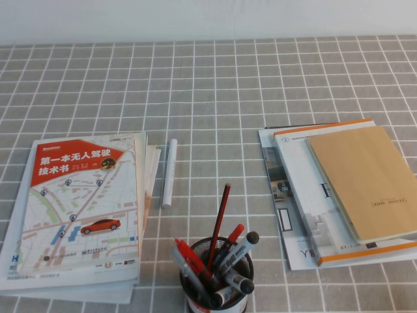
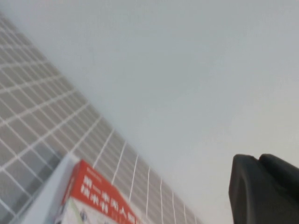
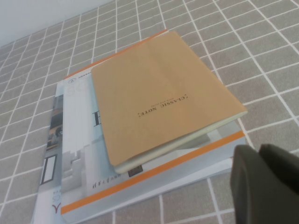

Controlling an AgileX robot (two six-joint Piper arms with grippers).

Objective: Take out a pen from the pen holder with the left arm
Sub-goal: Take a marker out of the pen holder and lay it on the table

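A black mesh pen holder [image 1: 193, 297] stands at the table's front edge, near the middle. Several pens stick out of it: red pens [image 1: 189, 255], grey markers [image 1: 238, 251] and a tall red pencil [image 1: 219, 222]. A white pen [image 1: 169, 173] lies on the table beyond the holder. Neither arm shows in the high view. In the left wrist view my left gripper [image 2: 258, 158] is shut and empty, facing the back wall above the red-covered book [image 2: 93, 196]. In the right wrist view my right gripper [image 3: 258, 148] is shut and empty, near the tan notebook [image 3: 159, 98].
A red-covered book [image 1: 81, 202] lies on loose papers at the left. At the right, a tan notebook [image 1: 365, 182] tops a stack of books [image 1: 296, 222]. The grey tiled tablecloth [image 1: 215, 91] reaches back to a white wall.
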